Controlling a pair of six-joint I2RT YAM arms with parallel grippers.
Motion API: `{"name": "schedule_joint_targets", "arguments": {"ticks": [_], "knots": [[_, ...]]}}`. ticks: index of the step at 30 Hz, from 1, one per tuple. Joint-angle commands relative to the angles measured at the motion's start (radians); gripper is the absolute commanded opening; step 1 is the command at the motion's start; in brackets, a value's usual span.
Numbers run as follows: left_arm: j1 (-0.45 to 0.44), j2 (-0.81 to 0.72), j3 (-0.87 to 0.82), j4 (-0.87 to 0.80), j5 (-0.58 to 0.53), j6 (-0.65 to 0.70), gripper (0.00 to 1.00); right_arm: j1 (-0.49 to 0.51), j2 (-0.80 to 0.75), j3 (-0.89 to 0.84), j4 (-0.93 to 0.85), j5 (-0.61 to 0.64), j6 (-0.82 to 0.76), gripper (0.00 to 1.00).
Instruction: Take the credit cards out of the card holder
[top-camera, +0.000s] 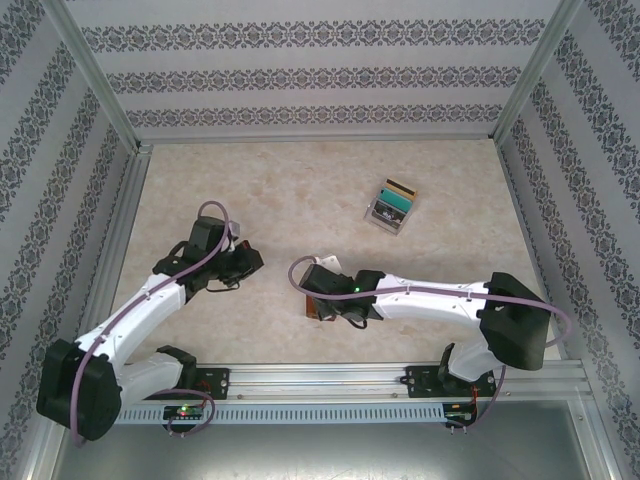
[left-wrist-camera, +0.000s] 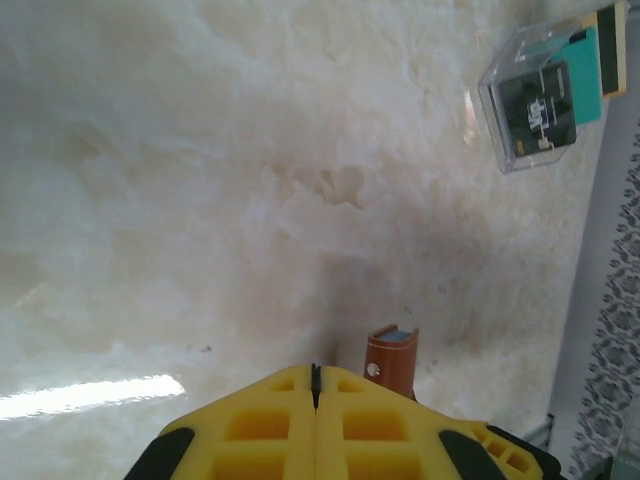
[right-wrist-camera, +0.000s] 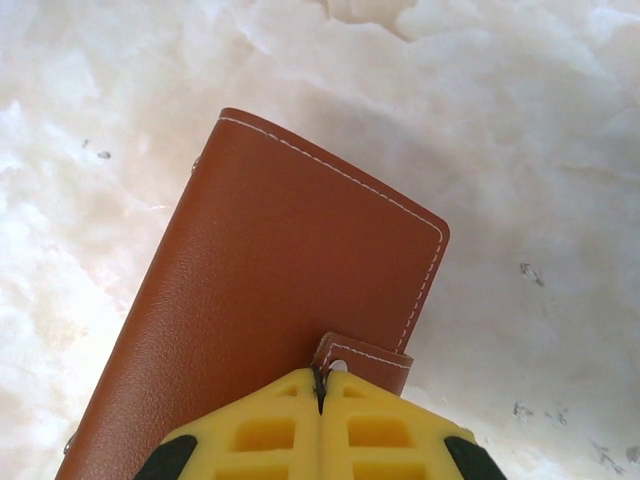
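Observation:
The brown leather card holder is held closed above the marble table, its snap tab folded over the near edge. My right gripper is shut, its yellow fingertips pinching the end of that tab. From above, the holder peeks out under the right gripper. My left gripper is shut with nothing in it and hovers left of the holder, which shows a pale blue-grey lining at its edge. The left gripper sits well apart from it. The credit cards are hidden inside the closed holder.
A clear plastic box holding coloured cards stands on the table at the back right, also seen from the left wrist. Patterned walls and metal rails bound the table.

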Motion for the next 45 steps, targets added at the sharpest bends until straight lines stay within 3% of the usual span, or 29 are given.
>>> {"name": "schedule_joint_targets", "arguments": {"ticks": [1,8,19,23,27,30,40,45], "knots": [[-0.033,0.058,-0.036,0.165,0.096,-0.115,0.0,-0.015,0.018,-0.026,0.074,0.027,-0.023,0.0],[-0.107,0.187,-0.021,0.319,0.138,-0.201,0.0,-0.021,0.121,-0.007,0.158,-0.005,-0.026,0.0],[-0.213,0.448,0.045,0.396,0.175,-0.189,0.0,-0.022,0.129,-0.012,0.186,-0.009,-0.02,0.0],[-0.227,0.513,0.095,0.265,0.133,-0.161,0.0,-0.022,0.112,-0.025,0.188,-0.004,-0.012,0.0],[-0.226,0.613,0.163,0.007,0.037,-0.095,0.0,-0.024,0.078,-0.048,0.191,0.014,0.001,0.0],[-0.226,0.674,0.173,-0.017,0.052,-0.093,0.0,-0.029,0.041,-0.072,0.188,0.029,0.013,0.0],[-0.226,0.667,0.197,-0.069,0.01,-0.057,0.0,-0.061,-0.139,-0.183,0.149,0.082,0.045,0.0],[-0.223,0.562,0.196,-0.023,0.01,-0.066,0.01,-0.074,-0.172,-0.171,0.133,0.066,0.042,0.0]]}}
